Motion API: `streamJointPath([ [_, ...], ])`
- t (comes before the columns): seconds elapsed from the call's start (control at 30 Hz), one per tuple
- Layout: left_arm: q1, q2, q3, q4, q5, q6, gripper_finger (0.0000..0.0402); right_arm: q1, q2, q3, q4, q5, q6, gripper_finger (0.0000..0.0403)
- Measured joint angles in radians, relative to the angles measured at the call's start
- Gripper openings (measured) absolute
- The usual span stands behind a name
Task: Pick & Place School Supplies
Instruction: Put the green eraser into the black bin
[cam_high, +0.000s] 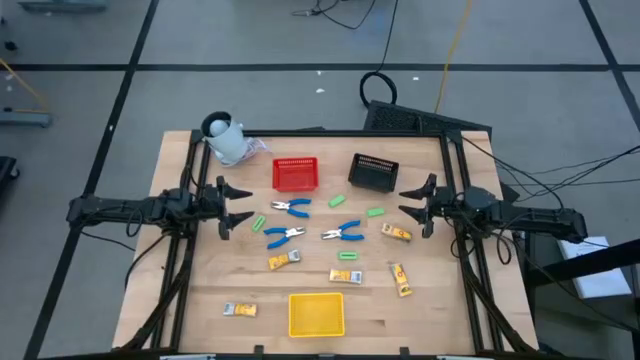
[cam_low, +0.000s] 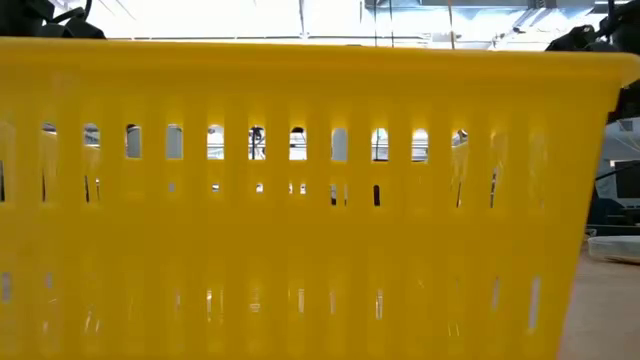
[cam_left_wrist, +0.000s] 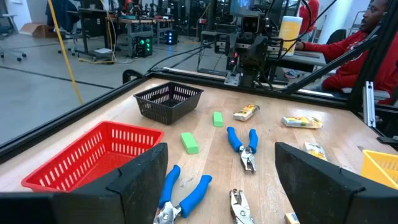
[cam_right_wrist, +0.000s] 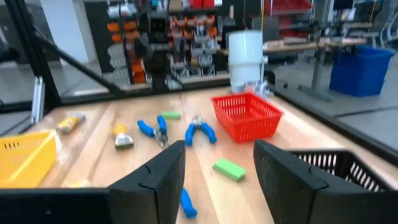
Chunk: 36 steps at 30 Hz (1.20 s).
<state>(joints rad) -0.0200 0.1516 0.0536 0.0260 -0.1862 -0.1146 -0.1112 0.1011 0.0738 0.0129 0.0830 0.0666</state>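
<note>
Three blue-handled pliers (cam_high: 291, 207) (cam_high: 284, 236) (cam_high: 342, 233) lie flat in the middle of the wooden table. Around them are small green blocks (cam_high: 375, 212) and several yellow-orange packets (cam_high: 396, 232). My left gripper (cam_high: 243, 205) hovers open at the table's left side and points toward the middle; a pair of pliers (cam_left_wrist: 183, 199) shows below and beyond its fingers. My right gripper (cam_high: 408, 203) hovers open at the right side, facing the left one. A green block (cam_right_wrist: 229, 169) lies on the table past its fingers. Neither gripper touches anything.
A red mesh basket (cam_high: 295, 174) and a black mesh basket (cam_high: 373, 172) stand at the far side. The yellow tray (cam_high: 316, 313) sits at the near edge, and its wall (cam_low: 300, 250) fills the low view. A white container (cam_high: 225, 138) stands at the far left corner. A person sits beyond the table (cam_left_wrist: 367, 43).
</note>
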Motion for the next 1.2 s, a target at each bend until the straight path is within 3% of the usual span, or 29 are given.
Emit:
streamJointPath([
  [0.37,0.0,0.0,0.0,0.0,0.001,-0.012,0.0296,0.0,0.151,0.0,0.092,0.0,-0.03,0.018],
  [1.2,0.0,0.0,0.0,0.0,0.001,-0.013,0.0296,0.0,0.16,0.0,0.139,-0.002,-0.053,0.018],
])
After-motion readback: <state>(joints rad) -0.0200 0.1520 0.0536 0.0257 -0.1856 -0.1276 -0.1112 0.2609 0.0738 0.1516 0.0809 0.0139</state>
